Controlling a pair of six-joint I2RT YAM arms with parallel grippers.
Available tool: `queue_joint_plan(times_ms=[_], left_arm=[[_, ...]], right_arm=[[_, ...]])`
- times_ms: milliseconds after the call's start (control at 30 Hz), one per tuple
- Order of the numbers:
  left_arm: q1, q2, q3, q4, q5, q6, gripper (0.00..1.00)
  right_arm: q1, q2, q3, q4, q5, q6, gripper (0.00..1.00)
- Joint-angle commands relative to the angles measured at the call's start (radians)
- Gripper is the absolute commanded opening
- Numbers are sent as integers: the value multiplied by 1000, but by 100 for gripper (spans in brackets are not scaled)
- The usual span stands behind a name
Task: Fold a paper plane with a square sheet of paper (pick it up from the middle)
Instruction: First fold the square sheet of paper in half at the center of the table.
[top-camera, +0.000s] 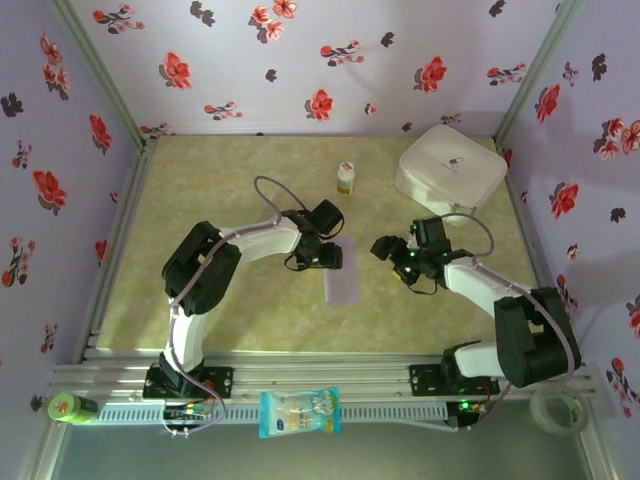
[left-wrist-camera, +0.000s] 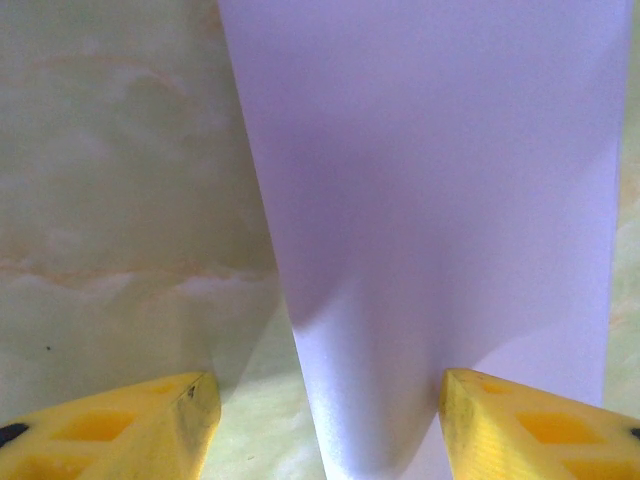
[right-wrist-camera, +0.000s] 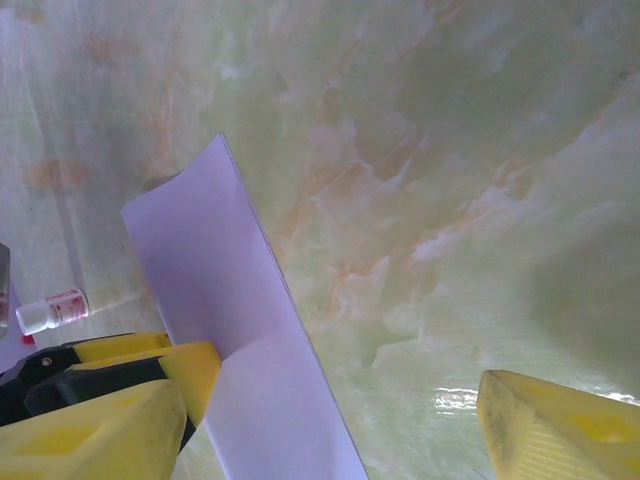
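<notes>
Lavender paper sheet (top-camera: 343, 283): left end effector (top-camera: 328, 257) spread astride its edge, right end effector (top-camera: 385, 248) spread alongside.

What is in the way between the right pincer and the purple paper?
Nothing visible. The right pincer is open a short way to the right of the purple paper; the bottle stands farther back.

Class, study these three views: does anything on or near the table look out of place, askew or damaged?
The blue-white snack packet lies on the front rail, off the tabletop, and has no part in the folding. The lavender paper is a narrow strip, not a square, with no tear visible.
</notes>
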Motion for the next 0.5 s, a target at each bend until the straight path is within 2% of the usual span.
queue_joint_plan(times_ms=[0,267,467], left_arm=[[-11,86,-16,27,-6,43,62],[-13,101,-10,10,-11,36,62],[-13,100,-23,26,-15,4,62]], right_arm=[[9,22,6,24,-21,6,74],[16,30,10,26,-22,6,75],[25,46,15,38,-41,-1,63]])
